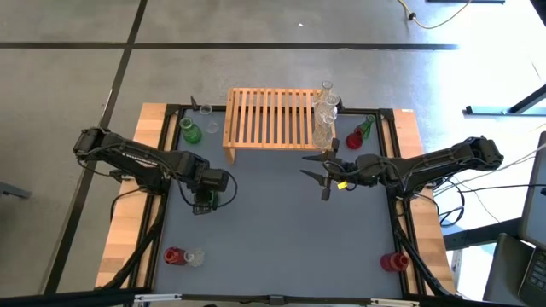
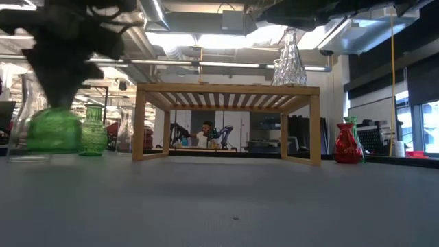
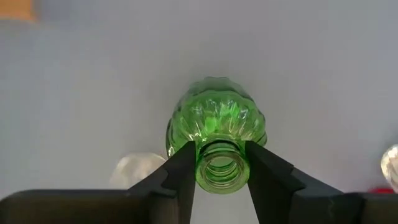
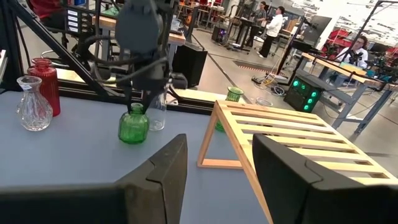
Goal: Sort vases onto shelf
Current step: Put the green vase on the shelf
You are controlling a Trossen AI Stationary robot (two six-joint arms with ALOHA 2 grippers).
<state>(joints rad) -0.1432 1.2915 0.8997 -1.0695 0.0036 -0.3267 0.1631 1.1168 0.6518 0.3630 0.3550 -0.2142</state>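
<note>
My left gripper point(image 3: 221, 165) clamps a green vase's point(image 3: 216, 121) neck at the rack's point(image 1: 271, 118) seven o'clock; my right gripper point(image 1: 322, 173) hangs open.

a robotics lab: exposed ceiling ducts point(image 2: 206, 20), workbenches point(image 4: 348, 65) (people seated), concrete floor point(image 1: 256, 34).

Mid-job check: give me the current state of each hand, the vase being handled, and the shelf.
Left hand: shut on the green vase's neck.
Green vase: upright, gripped at the neck, in front of the shelf.
Right hand: open, empty, in front of the shelf.
Shelf: upright at the table's back, clear vases standing at its right end.
</note>
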